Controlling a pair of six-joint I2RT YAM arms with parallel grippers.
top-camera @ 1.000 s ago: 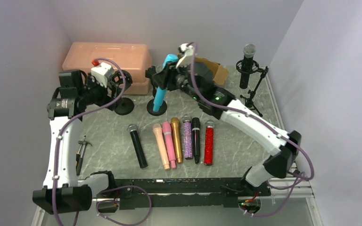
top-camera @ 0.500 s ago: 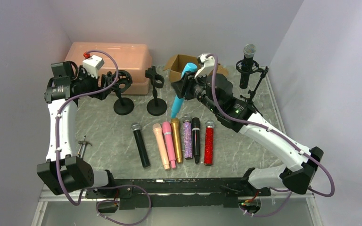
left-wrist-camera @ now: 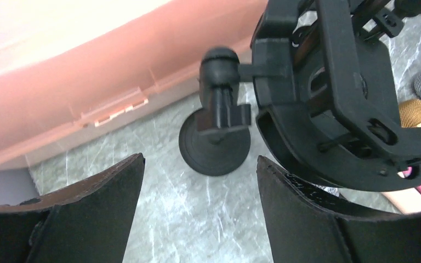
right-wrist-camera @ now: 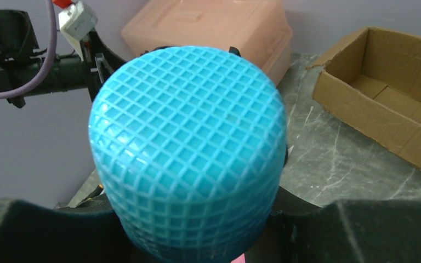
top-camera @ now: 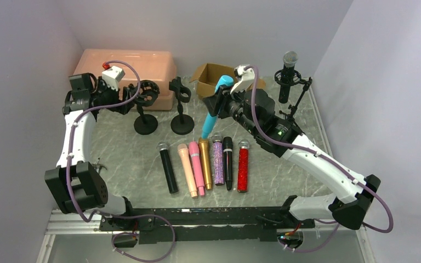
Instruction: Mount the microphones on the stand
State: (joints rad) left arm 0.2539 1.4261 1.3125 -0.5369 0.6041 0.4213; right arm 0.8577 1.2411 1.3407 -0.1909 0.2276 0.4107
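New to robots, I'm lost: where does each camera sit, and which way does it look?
Top external: above, behind the arm bases, looking down on the left arm, right arm and table.
Left wrist: on the left gripper, open fingers framing the stand.
Right wrist: on the right gripper, facing the teal microphone it holds.
All three share the pink case.

Seven microphones lie in a row on the surface — two stands behind them; farther back, case left, box centre, tripod right.

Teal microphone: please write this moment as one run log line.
right tool: holds teal microphone | left tool: open, near shock mount
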